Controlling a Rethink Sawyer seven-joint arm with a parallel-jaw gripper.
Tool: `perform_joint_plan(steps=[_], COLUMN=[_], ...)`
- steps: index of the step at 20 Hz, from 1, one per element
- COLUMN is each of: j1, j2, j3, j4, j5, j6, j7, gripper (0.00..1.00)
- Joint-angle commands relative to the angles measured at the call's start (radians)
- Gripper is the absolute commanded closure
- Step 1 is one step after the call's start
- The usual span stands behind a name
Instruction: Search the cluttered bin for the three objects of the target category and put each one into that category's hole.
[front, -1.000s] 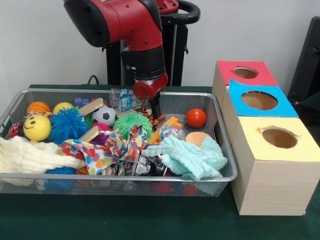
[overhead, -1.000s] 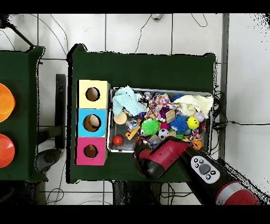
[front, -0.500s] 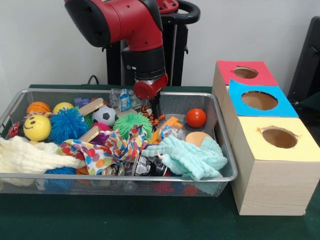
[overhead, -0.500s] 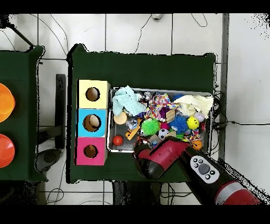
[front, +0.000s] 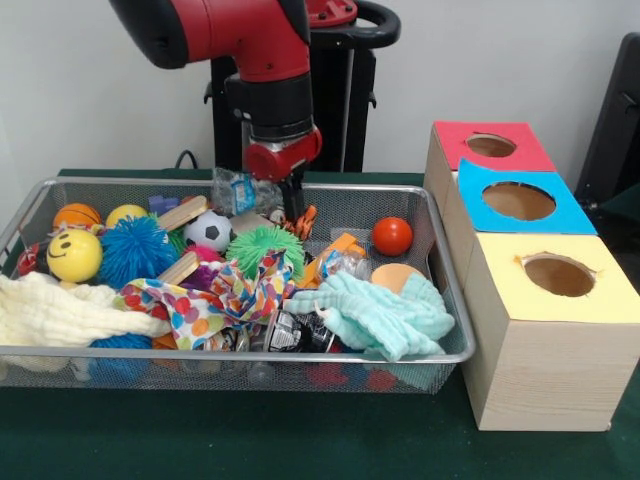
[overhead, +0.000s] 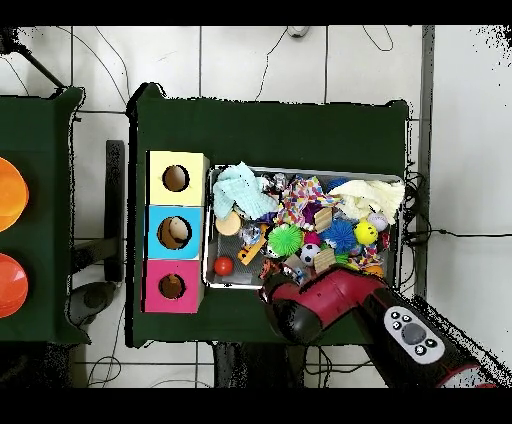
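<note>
Claw (front: 293, 205) down at bin's (front: 440, 290) back wall, beside soccer ball (front: 208, 230) and green puff (front: 264, 247); grip state unclear. Red ball (front: 392, 236) near boxes (front: 545, 340).

A white wall (front: 500, 60) stands behind, and the floor (overhead: 260, 60) has pale tiles crossed by thin cables.

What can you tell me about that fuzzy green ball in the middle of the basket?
The fuzzy green ball is a bright green puff of soft, rubbery-looking spikes. It sits near the middle of the wire basket, half sunk in the clutter. A colourful dotted cloth overlaps its front, and a small soccer ball lies beside it. The pincer hangs just behind it, not touching.
</note>
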Motion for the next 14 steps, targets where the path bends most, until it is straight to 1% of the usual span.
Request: perform_joint_plan(steps=[1,6,10,14], j1=[-0.081,-0.116,-0.117,-0.093], j2=[-0.116,-0.142,-0.136,-0.128], j3=[0.095,0.126,0.133,0.134], j4=[0.039,0.06,0.059,0.05], j5=[0.091,0.105,0.089,0.078], j6=[0.194,0.221,0.225,0.229], j7=[-0.208,-0.228,-0.212,-0.18], gripper=[1.0,1.0,1.0,1.0])
